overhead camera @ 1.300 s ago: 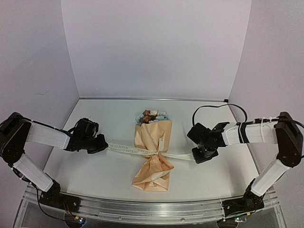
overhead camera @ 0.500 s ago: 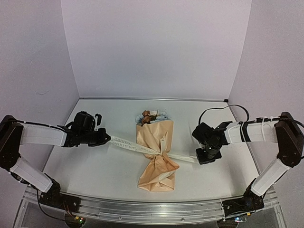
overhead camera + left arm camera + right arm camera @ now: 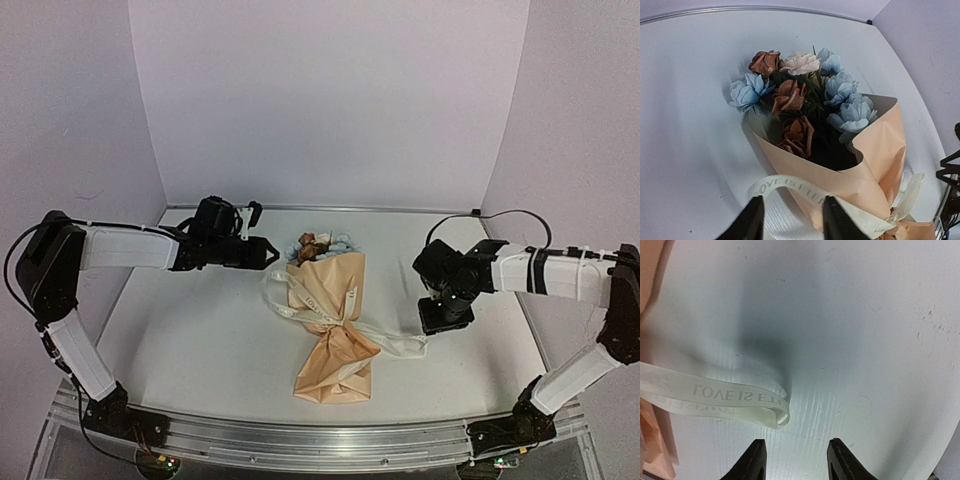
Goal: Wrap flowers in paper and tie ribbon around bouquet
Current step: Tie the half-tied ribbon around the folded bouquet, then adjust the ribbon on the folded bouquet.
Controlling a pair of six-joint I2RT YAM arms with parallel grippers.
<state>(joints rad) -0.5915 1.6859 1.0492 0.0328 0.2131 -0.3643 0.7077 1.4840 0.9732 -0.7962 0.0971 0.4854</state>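
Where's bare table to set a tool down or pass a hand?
Widest: near-left table, between the left gripper, the bouquet and the front rail. Smaller patch near-right, between the right gripper and the rail. Crowded: mid-table, where both open grippers flank the bouquet and the ribbon trails either side.

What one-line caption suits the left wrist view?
Open left gripper faces the bouquet, blue and brown flowers in paper, ribbon tied around it.
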